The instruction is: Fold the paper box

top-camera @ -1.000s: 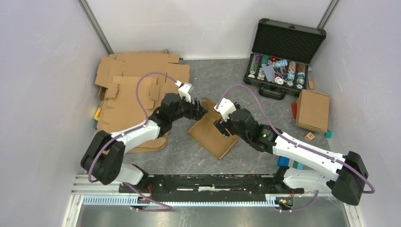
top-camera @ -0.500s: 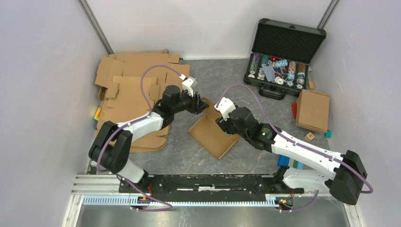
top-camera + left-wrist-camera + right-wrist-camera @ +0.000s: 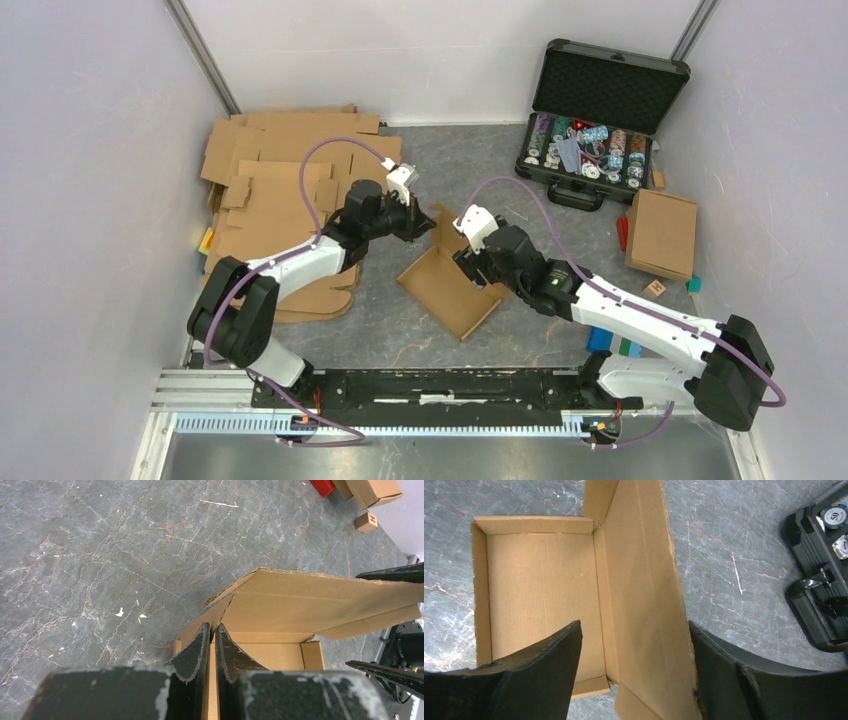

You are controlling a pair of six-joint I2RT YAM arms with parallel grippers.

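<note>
The paper box [image 3: 448, 290] is a brown cardboard tray lying mid-table, with its long lid flap [image 3: 644, 580] raised along the far side. My left gripper [image 3: 424, 224] is at the tray's far corner. In the left wrist view its fingers [image 3: 197, 647] are pinched together on the thin edge of a side wall of the box [image 3: 300, 605]. My right gripper [image 3: 478, 265] hangs over the tray's right end. It is open [image 3: 634, 630] and straddles the raised flap, with one finger over the tray floor [image 3: 539, 580] and the other outside the flap.
Flat cardboard blanks [image 3: 290, 170] are stacked at the back left. An open black case of poker chips [image 3: 595, 130] stands at the back right. A closed cardboard box [image 3: 662, 232] and small coloured blocks [image 3: 620, 345] lie along the right side.
The left gripper has closed on the box's wall at the far corner. The raised flap stands slightly more upright. The right arm has barely shifted.
</note>
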